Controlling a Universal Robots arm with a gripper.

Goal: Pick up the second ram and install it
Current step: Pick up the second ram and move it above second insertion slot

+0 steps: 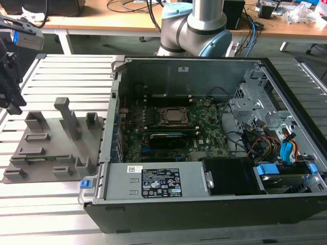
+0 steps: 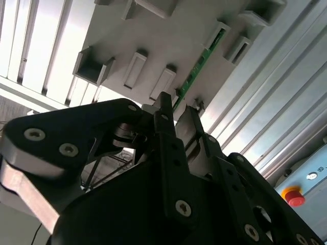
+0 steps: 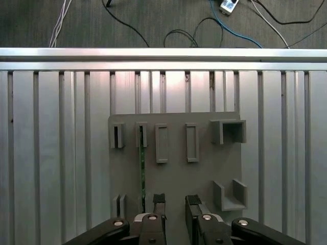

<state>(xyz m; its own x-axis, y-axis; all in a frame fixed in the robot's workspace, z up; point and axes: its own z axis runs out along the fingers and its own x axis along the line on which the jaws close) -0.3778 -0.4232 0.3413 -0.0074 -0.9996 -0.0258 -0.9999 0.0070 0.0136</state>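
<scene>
Pick-up stage, grasp not yet made: second ram (image 3: 142, 163) on edge in a slot of the grey fixture (image 3: 173, 184) on the table (image 3: 51, 153), well apart from the open computer case (image 1: 204, 214). Jaws apart and empty above the fixture, stick beside rather than between them. Leaves lifting, transfer and seating on the motherboard (image 1: 204, 135) to be done.

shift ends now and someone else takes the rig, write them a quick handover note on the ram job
Gripper: open, holding nothing, hovering above the grey fixture plate.
Second ram: standing on edge in a slot of the fixture plate, off to one side of the gripper, untouched.
Done: no part of the pickup.
Left: the ram is not yet gripped and not yet in the motherboard of the open case.
</scene>
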